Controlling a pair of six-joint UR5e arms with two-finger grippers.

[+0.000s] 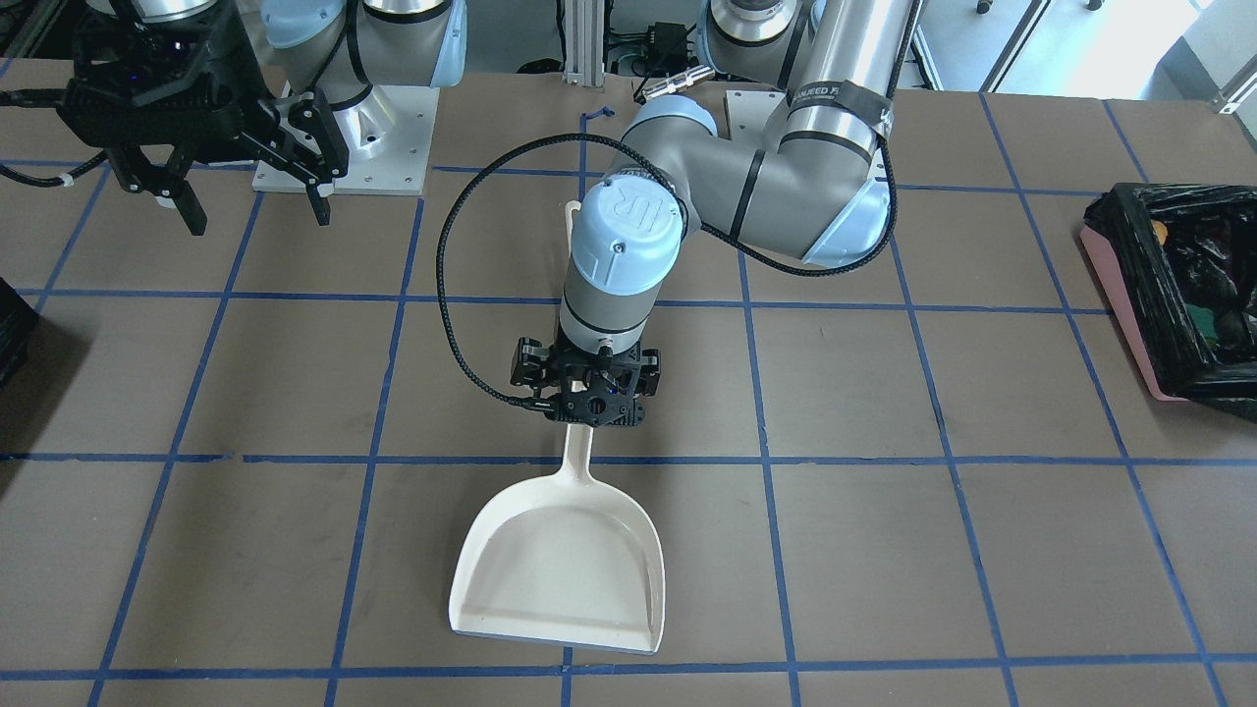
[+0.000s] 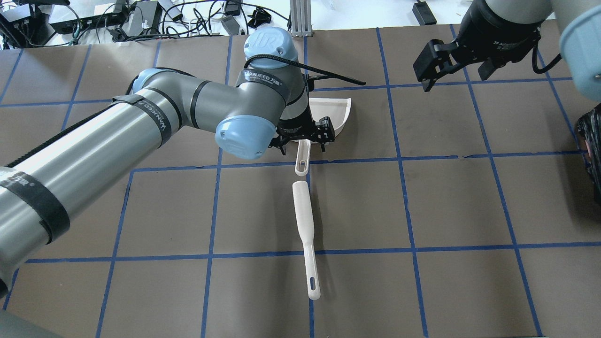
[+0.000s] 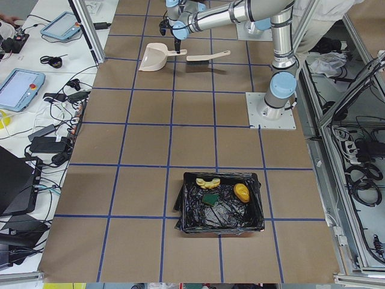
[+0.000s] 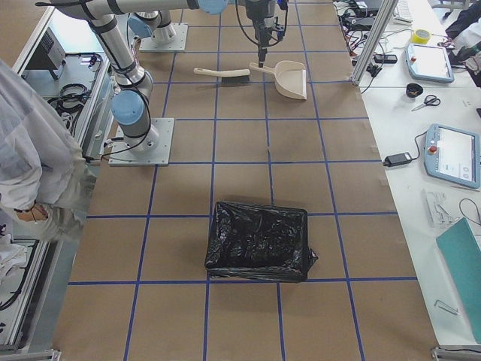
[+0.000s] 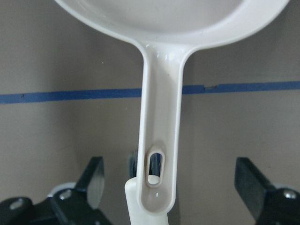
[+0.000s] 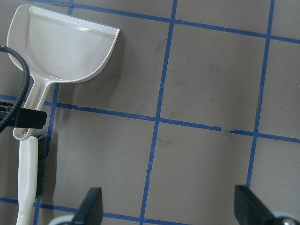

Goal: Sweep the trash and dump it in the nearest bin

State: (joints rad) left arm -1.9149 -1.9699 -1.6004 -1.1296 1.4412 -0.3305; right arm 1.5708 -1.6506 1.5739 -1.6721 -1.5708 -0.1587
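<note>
Left gripper (image 5: 169, 166) hovering over handle of dustpan (image 1: 565, 579), fingers spread wide on both sides, not touching it. Dustpan lying flat on table (image 1: 884, 540), pan empty. Brush (image 2: 304, 220) lying just beside handle end. Right gripper (image 6: 168, 194) hanging well apart, fingers spread, holding nothing. Trash (image 3: 242, 192) lying inside bin (image 1: 1122, 306) at table end on robot's left: yellow pieces, probably scraps, too small for telling each.

A blue-framed tablet (image 4: 453, 156) lies near scissors (image 4: 428, 101).
</note>
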